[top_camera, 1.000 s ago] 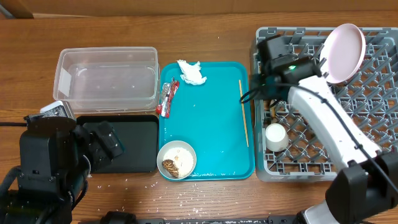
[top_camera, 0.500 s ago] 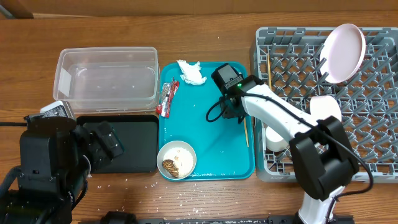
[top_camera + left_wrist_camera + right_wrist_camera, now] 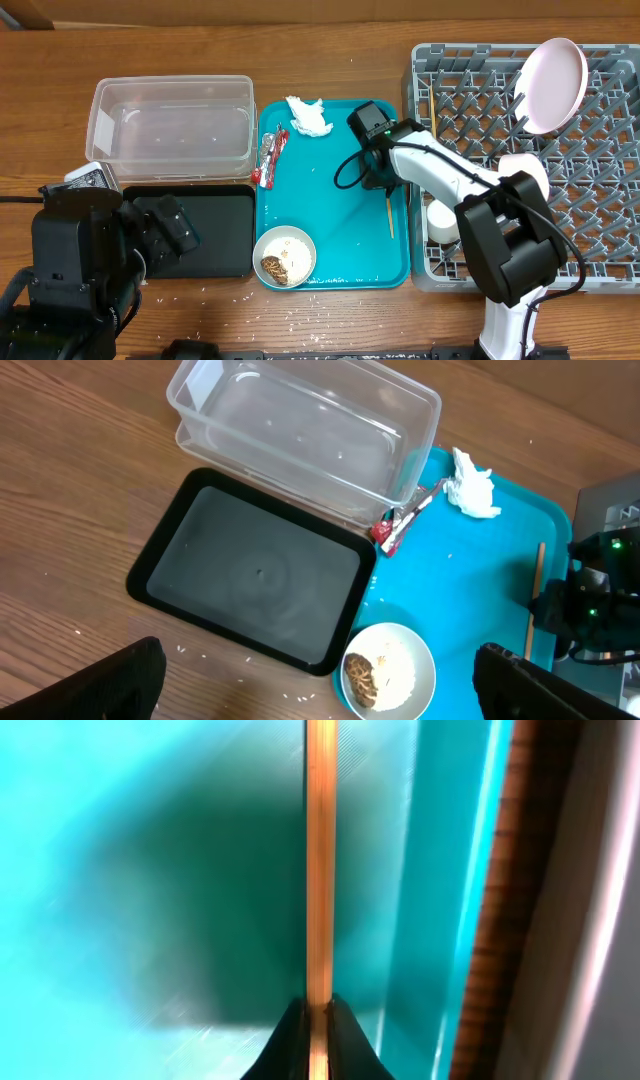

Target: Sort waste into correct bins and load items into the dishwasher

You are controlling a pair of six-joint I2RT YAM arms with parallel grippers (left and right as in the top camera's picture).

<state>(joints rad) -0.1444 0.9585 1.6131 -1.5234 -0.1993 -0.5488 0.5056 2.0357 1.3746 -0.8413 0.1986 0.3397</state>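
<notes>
top of chopsticks hidden under right hand, wrist view blurred

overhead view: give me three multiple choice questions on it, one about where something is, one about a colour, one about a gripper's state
1. Where is the plate?
A) in the far half of the rack
B) in its near left corner
C) outside it

2. What colour is the wrapper?
A) green
B) red
C) yellow

3. How is the right gripper?
A) wide open
B) shut on nothing
C) shut on a chopstick

Answers:
1 A: the plate stands among the pegs at the rack's far side.
2 B: the overhead view shows it red.
3 C: the right wrist view shows the fingertips closed on the stick.
</notes>
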